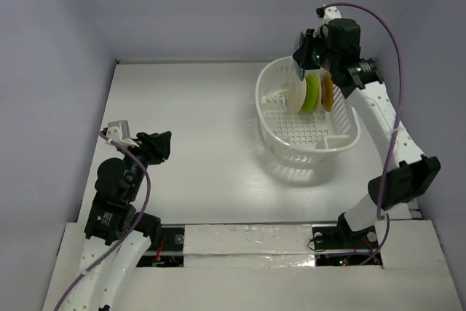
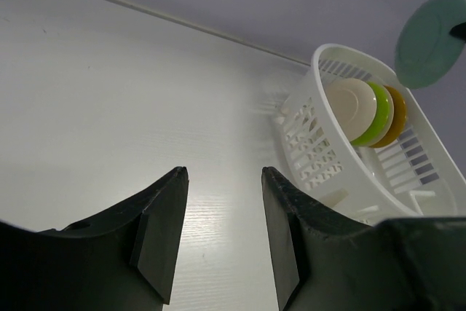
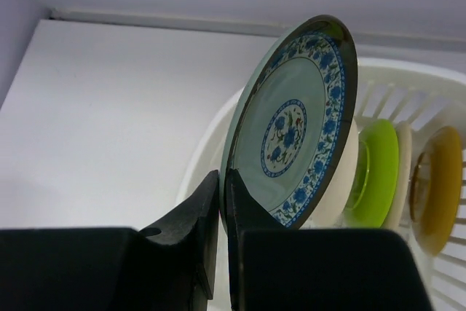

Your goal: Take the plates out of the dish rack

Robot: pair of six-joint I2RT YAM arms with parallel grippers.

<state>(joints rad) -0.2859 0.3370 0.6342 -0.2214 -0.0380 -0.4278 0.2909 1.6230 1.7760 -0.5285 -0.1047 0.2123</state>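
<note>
The white dish rack [image 1: 342,140] stands at the right of the table. My right gripper [image 1: 301,61] is shut on the rim of the teal-patterned plate [image 3: 295,125] and holds it upright above the rack's far end. In the rack a cream plate [image 1: 295,97], a lime green plate [image 1: 312,92] and an orange-yellow plate [image 1: 328,90] stand on edge. A beige plate [image 3: 402,172] shows between green and orange in the right wrist view. My left gripper [image 2: 222,180] is open and empty over bare table at the near left.
Grey walls close in the table at the back and both sides. The rack [image 2: 331,169] and the lifted teal plate [image 2: 429,30] show in the left wrist view. The right arm [image 1: 386,136] reaches along the rack's right side.
</note>
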